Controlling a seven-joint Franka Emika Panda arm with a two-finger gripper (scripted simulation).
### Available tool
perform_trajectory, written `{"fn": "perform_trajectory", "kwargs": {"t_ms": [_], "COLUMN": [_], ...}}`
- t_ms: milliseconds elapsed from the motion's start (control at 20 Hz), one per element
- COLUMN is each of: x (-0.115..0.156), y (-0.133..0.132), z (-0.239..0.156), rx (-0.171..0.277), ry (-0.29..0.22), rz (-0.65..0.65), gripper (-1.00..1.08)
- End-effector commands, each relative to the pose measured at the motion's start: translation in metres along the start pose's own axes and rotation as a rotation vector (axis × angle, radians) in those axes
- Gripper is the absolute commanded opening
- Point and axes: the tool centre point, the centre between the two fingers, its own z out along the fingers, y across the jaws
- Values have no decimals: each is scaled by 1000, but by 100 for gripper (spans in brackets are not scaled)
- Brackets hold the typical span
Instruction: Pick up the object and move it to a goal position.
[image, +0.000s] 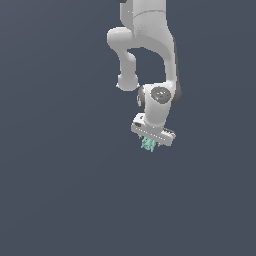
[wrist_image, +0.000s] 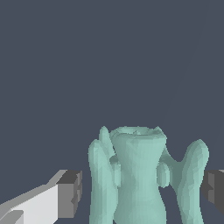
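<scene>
The object (image: 148, 145) is a small mint-green lumpy piece sitting just under the white hand of my arm. In the wrist view it (wrist_image: 140, 175) fills the space between my two fingers, with ridged lobes on both sides. My gripper (image: 149, 142) is open around it. One grey pad (wrist_image: 70, 193) stands close beside one lobe, with a thin sliver of background between them. The other pad (wrist_image: 215, 189) is against the opposite lobe. The gripper also shows in the wrist view (wrist_image: 142, 190). The object's end nearest the palm is cut off by the frame.
Only a plain dark blue-grey background shows around the arm (image: 150, 45) in both views. No other objects, edges or goal marker show.
</scene>
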Motion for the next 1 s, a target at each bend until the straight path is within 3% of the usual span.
{"fn": "perform_trajectory", "kwargs": {"t_ms": [0, 200, 250, 950], "x": [0, 1, 1, 1], "y": [0, -1, -1, -3], "z": [8, 13, 13, 8], "rx": [1, 1, 1, 1], "ry": [1, 1, 1, 1], "rz": [1, 1, 1, 1], "gripper": [100, 100, -100, -100]}}
